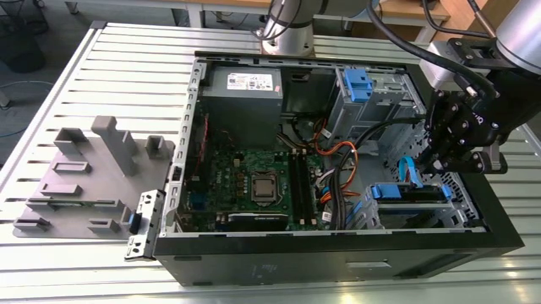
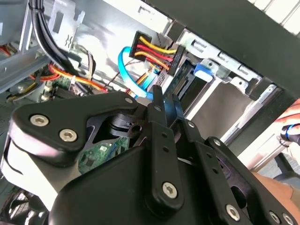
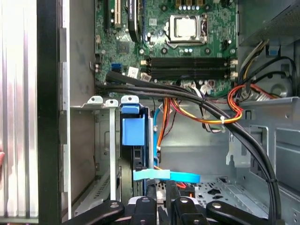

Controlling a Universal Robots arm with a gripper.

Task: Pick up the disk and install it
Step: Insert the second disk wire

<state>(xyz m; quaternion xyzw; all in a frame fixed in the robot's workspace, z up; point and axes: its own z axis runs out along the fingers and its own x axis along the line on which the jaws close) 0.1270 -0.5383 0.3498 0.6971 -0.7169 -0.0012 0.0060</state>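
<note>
The disk [image 1: 397,192] sits in the lower drive cage of the open computer case [image 1: 338,256], at the exterior view's right. Its blue carrier tab faces up. In the first wrist view the disk [image 3: 132,133] stands on edge between the cage's metal walls. Its blue corner [image 2: 202,71] shows past the fingers in the second wrist view. My gripper [image 1: 441,172] hangs just above and beside that cage, apart from the disk. The two black fingers [image 2: 157,101] lie close together with nothing between them. My gripper [image 3: 164,205] hovers over a light-blue flat cable [image 3: 166,176].
A grey power supply [image 1: 243,85] and another blue carrier [image 1: 356,85] sit at the case's back. The motherboard [image 1: 262,180] lies in the middle, with cable bundles [image 1: 338,158] running across. A grey fixture [image 1: 89,177] stands on the slatted table. A person's hand [image 2: 290,122] is outside the case.
</note>
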